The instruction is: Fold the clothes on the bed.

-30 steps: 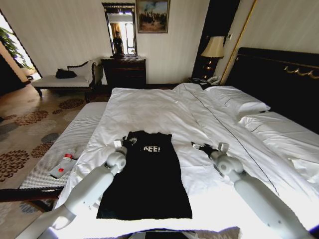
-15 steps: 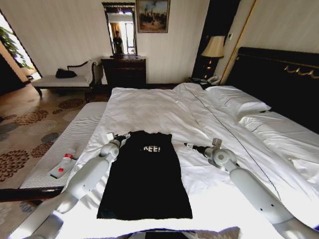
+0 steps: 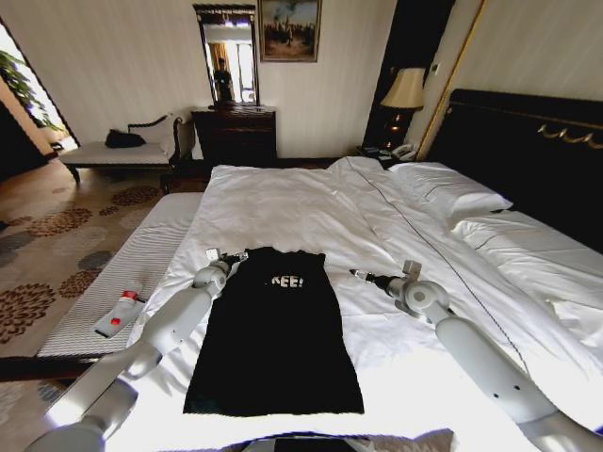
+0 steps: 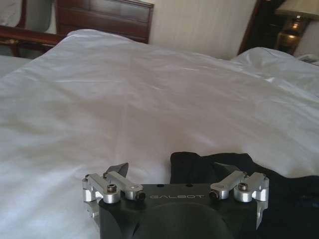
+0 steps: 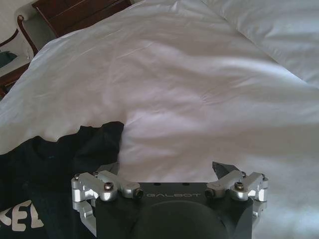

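Note:
The black T-shirt [image 3: 276,339] with white lettering lies flat on the white bed [image 3: 311,202], collar end away from me. My left gripper [image 3: 232,257] hovers at the shirt's far left shoulder corner, open. In the left wrist view that gripper [image 4: 174,172] has one finger over white sheet and the shirt corner [image 4: 209,164] between its spread fingers. To the right of the shirt's far right shoulder, my right gripper [image 3: 362,276] is open. In the right wrist view it [image 5: 164,169] straddles the shirt's edge [image 5: 60,149], with nothing gripped.
A striped bench [image 3: 113,282] runs along the bed's left side with a red-and-white bottle [image 3: 118,314] on it. Pillows [image 3: 448,193] and the dark headboard [image 3: 528,141] stand to the right. A dresser [image 3: 234,135] and a lamp [image 3: 405,91] line the far wall.
Both arms have reached forward, bringing the grippers up to the shirt's far shoulder corners. Over the last half second the right one has barely shifted, while the left has kept moving. The shirt lies as before.

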Robot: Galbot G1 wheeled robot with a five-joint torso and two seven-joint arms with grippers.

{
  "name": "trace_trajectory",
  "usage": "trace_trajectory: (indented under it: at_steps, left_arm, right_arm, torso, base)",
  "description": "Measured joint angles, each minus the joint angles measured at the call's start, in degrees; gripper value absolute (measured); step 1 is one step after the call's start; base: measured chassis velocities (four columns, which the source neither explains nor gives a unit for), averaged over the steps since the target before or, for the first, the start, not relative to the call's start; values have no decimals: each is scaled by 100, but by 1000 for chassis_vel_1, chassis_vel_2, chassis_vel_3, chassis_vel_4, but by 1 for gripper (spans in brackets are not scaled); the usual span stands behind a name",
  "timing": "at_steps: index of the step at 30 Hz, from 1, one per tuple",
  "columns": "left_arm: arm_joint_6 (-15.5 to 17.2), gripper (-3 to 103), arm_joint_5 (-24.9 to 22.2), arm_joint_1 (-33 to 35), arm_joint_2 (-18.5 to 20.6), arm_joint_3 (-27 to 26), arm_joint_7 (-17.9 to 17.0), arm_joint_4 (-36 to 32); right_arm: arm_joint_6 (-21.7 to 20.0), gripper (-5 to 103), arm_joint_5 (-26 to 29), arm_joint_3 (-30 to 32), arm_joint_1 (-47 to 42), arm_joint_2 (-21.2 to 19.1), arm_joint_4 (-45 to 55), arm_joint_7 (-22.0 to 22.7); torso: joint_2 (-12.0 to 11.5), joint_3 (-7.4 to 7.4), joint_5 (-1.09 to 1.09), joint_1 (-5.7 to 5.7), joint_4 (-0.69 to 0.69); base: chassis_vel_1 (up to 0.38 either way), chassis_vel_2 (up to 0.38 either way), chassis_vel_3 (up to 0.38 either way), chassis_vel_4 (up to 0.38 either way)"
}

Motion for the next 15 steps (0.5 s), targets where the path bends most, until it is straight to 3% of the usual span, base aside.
trace_trajectory:
  at_steps: [1,2,3,4,7,9,11,13,15]
  left_arm:
    - [-62,95,38,-48,-29,46,95,113]
    - [-117,85,51,-133,-81,120,209,295]
    - [-133,85,51,-189,-131,156,252,427]
    - [-133,85,51,-189,-131,156,252,427]
    - [-150,69,42,-322,-319,192,336,822]
    - [-151,65,33,-363,-402,192,358,949]
    - [-166,54,29,-456,-622,189,410,1258]
    - [-176,54,30,-483,-682,193,429,1334]
    - [-211,43,48,-536,-796,219,478,1459]
  right_arm:
    - [0,100,2,1,-2,-12,12,5]
    - [0,100,4,2,-4,-30,33,10]
    - [0,100,4,2,-5,-49,51,19]
    - [0,100,4,2,-5,-49,51,19]
    - [0,100,14,4,-9,-91,97,32]
    - [0,100,23,5,-9,-107,112,37]
    - [0,100,43,9,-10,-136,138,50]
    - [0,100,52,10,-10,-147,143,54]
    - [0,100,61,13,-11,-158,155,58]
  torso:
    - [0,0,0,0,0]
    - [0,0,0,0,0]
    - [0,0,0,0,0]
    - [0,0,0,0,0]
    - [0,0,0,0,1]
    - [0,0,0,0,1]
    - [0,0,0,0,-2]
    - [0,0,0,0,-1]
    - [0,0,0,0,0]
  base:
    - [0,0,0,0]
    - [0,0,0,0]
    - [0,0,0,0]
    - [0,0,0,0]
    - [0,0,0,0]
    - [0,0,0,0]
    - [0,0,0,0]
    - [0,0,0,0]
    - [0,0,0,0]
